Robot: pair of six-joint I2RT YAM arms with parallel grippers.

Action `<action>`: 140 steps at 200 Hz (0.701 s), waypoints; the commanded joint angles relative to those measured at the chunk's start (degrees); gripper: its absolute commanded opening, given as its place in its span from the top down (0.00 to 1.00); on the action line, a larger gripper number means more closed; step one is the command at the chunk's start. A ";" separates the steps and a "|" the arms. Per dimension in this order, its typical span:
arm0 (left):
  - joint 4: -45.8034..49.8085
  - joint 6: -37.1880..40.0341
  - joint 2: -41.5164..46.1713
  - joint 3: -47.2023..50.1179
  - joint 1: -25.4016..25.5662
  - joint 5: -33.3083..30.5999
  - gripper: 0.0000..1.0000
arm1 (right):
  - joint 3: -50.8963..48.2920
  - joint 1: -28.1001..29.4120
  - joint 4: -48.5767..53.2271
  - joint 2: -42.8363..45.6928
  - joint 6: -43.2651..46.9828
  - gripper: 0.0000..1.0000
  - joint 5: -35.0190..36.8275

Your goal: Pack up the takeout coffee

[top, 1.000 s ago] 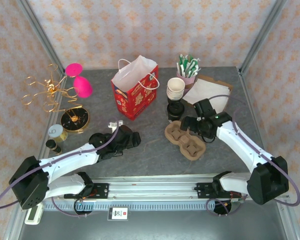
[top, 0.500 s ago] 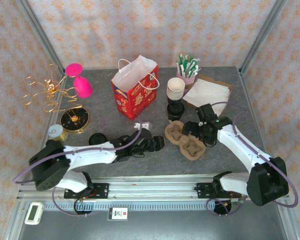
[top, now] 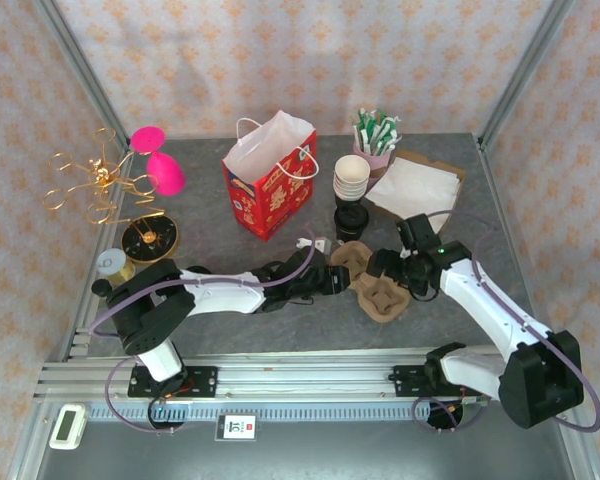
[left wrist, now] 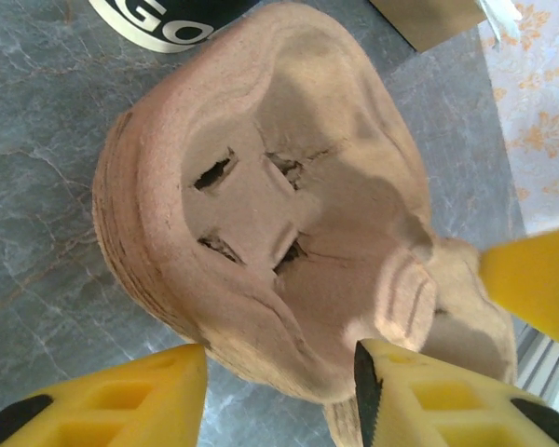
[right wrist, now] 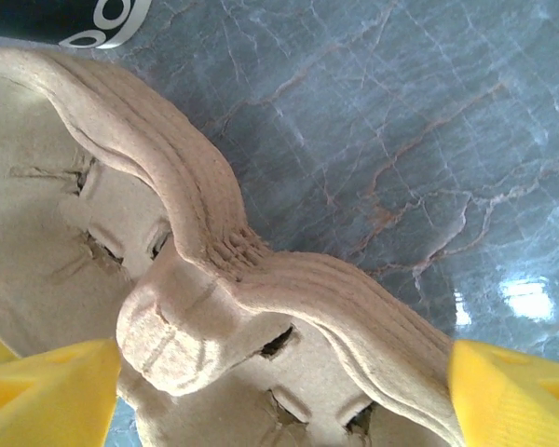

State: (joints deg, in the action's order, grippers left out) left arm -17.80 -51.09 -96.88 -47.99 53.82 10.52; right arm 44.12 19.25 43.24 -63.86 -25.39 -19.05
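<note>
Pulp cup carrier (top: 372, 285) is sitting mid-table, two wells up, and it looks like several carriers nested together: the rim is showing layered edges in the right wrist view. Black cup stack (top: 349, 222) is standing just behind it, white paper cups (top: 351, 177) behind that. Red paper bag (top: 268, 185) is standing open, well apart to the back left.

I am working both claws on the carrier from opposite sides. My left gripper (top: 337, 279) is straddling the near rim of one well with jaws parted: the inner finger (left wrist: 429, 396) is touching the well wall, the outer finger (left wrist: 112, 405) is sitting just beside the outside wall with a sliver of grey table (top: 280, 325) between. So it is not pinching yet. My right gripper (top: 400, 272) is hanging over the middle with jaws wide apart, both yellow pads (right wrist: 47, 396) clear of the pulp and the carrier's waist lying between them.

Step, as I am reading it: getting hold of the carrier, likely to split one off the nest. No cups loaded, nothing bagged, so this is early.

Next move is calling for the left jaws to clamp on that thin rim and the right to take or pin the waist, then a gentle pull. Pulp is soft and nested pieces may be clinging together.
</note>
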 commanded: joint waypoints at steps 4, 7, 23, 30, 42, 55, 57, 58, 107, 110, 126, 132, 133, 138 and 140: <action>-4.26 1.15 -1.56 -2.46 -0.64 2.32 0.55 | -1.48 -0.27 3.44 3.09 -1.87 0.14 -2.32; -4.34 1.31 -1.92 -2.78 -0.65 2.62 0.56 | -1.70 -0.24 3.63 3.34 -2.02 0.15 -2.52; -4.26 2.37 -3.38 -4.66 -0.67 3.99 0.57 | -2.02 -0.22 5.61 4.95 -2.93 0.19 -2.19; -4.25 2.86 -4.02 -5.44 -0.74 4.38 0.57 | -1.87 -0.18 6.53 5.77 -3.09 0.20 -1.58; -4.33 3.34 -5.28 -6.76 -0.70 5.13 0.57 | -1.42 -0.26 8.04 6.97 -3.45 0.20 -0.28; -4.52 3.79 -6.77 -8.45 -0.70 6.54 0.57 | -0.80 -0.26 9.31 7.72 -3.72 0.20 0.48; -4.45 3.87 -7.06 -8.75 -0.73 6.77 0.57 | -0.68 -0.19 9.47 7.77 -3.73 0.20 0.70; -4.44 3.92 -7.21 -8.90 -0.73 6.82 0.57 | -0.65 -0.18 9.52 7.77 -3.76 0.20 0.78; -2.11 6.27 -12.07 -16.02 -1.16 8.31 0.58 | 1.60 -0.21 11.31 7.37 -4.58 0.18 6.32; -2.23 6.20 -12.10 -16.16 -1.29 8.68 0.58 | 1.76 -0.19 11.30 7.34 -4.44 0.18 6.41; -3.40 5.57 -12.10 -15.25 -2.11 9.91 0.58 | 3.42 -0.18 12.00 6.95 -3.80 0.19 8.03; -3.08 5.71 -11.78 -14.56 -2.41 9.26 0.58 | 4.04 -0.20 12.37 6.82 -3.38 0.19 8.54; -3.05 5.77 -11.64 -14.49 -2.41 9.12 0.58 | 4.18 -0.18 12.34 6.77 -3.28 0.19 8.57; -2.58 6.18 -10.86 -13.89 -2.57 8.36 0.57 | 4.65 -0.18 12.32 6.73 -2.86 0.20 8.92; -2.45 6.35 -10.45 -13.58 -2.65 7.93 0.58 | 4.86 -0.17 12.26 6.66 -2.59 0.20 8.96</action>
State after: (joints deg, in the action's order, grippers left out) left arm -19.99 -46.59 -108.90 -62.39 52.47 18.48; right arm 45.19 19.18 53.41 -56.90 -28.91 -14.59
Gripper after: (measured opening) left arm 0.425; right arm 0.810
